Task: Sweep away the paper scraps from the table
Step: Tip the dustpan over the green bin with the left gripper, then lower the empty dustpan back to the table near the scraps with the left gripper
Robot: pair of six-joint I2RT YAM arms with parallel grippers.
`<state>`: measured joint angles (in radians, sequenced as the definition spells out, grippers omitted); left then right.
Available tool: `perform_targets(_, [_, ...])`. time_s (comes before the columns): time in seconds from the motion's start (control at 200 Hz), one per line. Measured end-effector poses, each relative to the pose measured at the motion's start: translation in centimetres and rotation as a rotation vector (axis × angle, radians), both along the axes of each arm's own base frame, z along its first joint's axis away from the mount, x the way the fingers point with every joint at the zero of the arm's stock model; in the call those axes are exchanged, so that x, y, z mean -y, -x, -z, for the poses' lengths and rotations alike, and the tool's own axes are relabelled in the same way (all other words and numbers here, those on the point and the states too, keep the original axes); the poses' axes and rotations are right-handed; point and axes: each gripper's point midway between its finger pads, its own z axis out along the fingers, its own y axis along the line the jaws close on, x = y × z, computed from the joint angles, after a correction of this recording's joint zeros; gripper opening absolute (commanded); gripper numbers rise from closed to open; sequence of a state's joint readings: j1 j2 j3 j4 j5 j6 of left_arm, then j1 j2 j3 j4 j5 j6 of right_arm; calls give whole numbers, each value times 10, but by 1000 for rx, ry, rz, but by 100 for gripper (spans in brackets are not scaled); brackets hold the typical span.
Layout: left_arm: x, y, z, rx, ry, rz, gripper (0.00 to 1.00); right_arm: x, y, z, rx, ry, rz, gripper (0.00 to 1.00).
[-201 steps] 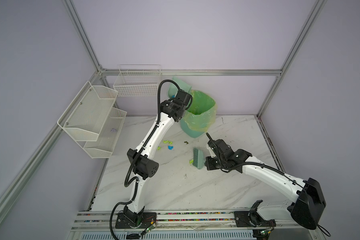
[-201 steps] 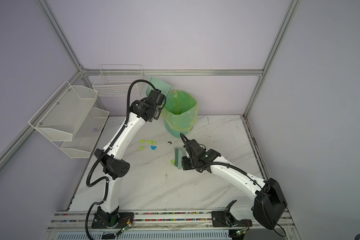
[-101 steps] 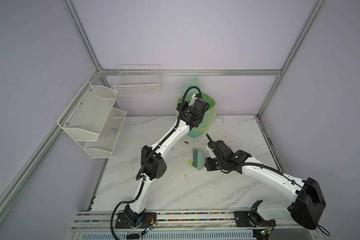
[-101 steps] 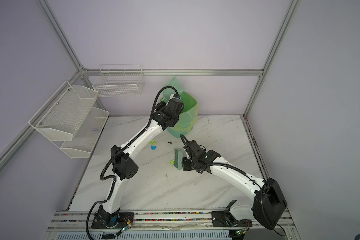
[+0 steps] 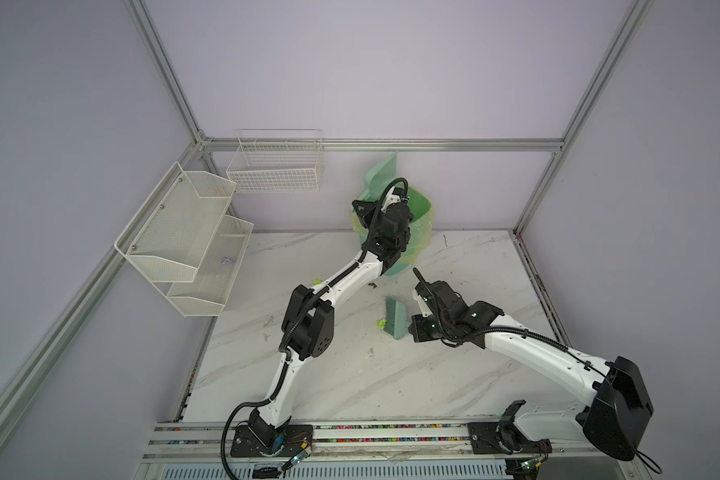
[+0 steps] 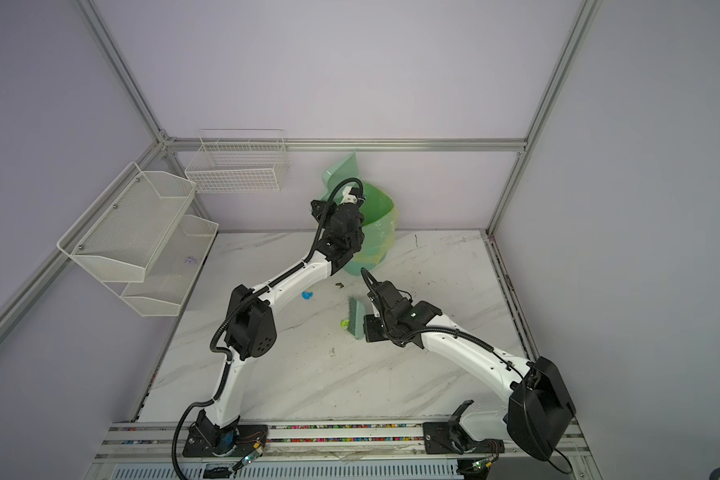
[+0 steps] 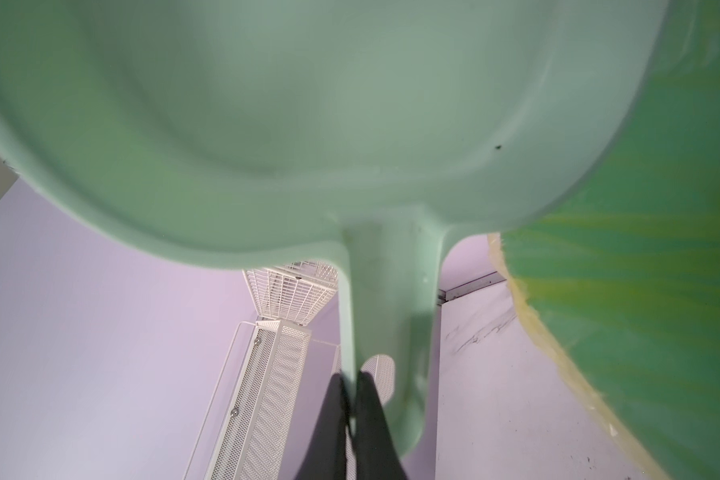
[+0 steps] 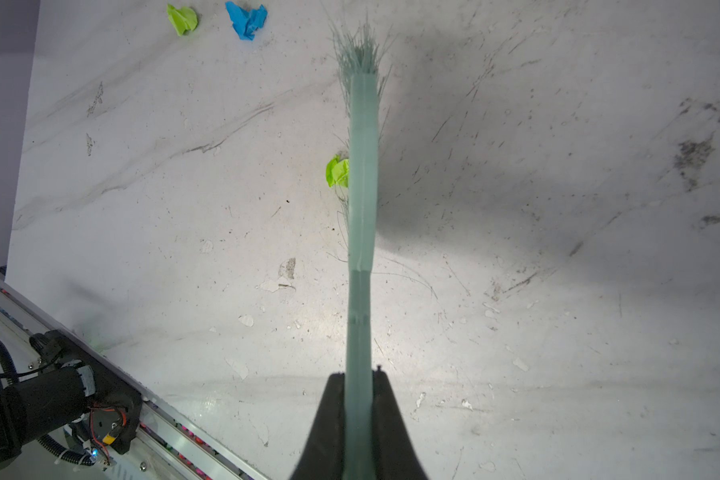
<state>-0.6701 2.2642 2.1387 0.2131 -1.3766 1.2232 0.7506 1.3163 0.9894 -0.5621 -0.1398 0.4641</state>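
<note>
Evidently the step in hand is emptying the pale mint-green plastic dustpan at the round green bin lined with a yellowish bag; the left gripper has its black fingers pressed together on the edge of the pan's handle, and the pan is raised just beside the bin's rim; to do this well we would bring the pan's lip over the opening before tilting steeply, so light wrinkly paper slides in and not back onto the white marble-veined table; whether anything lies in the pan we cannot tell, since the left wrist view shows only part of its hollow inner side; the right gripper is clamped on the handle of the teal bristle brush, held low, bristles apparently on the table; the paper scraps in sight are few: a yellow-green wad touching the brush's bristle side, and a blue wad with another yellow-green bit near each other, well apart from the brush; they are crumpled lumps with no clear long axis or heading; the brush's long axis runs from its gripper toward the bin
</note>
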Motion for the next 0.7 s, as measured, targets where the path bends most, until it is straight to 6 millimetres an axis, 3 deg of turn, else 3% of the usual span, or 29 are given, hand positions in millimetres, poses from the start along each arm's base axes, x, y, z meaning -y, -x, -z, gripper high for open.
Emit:
perform_targets(0.135, [7,4,-2,-21,14,17,0,1,1,-3,7,-9,2,0])
perform_targets(0.335, [4,24,-27,-17,56,46,0,2,2,-9,18,-24,9,0])
perform_targets(0.53, [-14,52,-55,-18,237,137,0,2,2,-12,20,-33,19,0])
perform_targets(0.695, [-46,95,-75,-21,438,176,0,2,1,-14,21,-34,20,0])
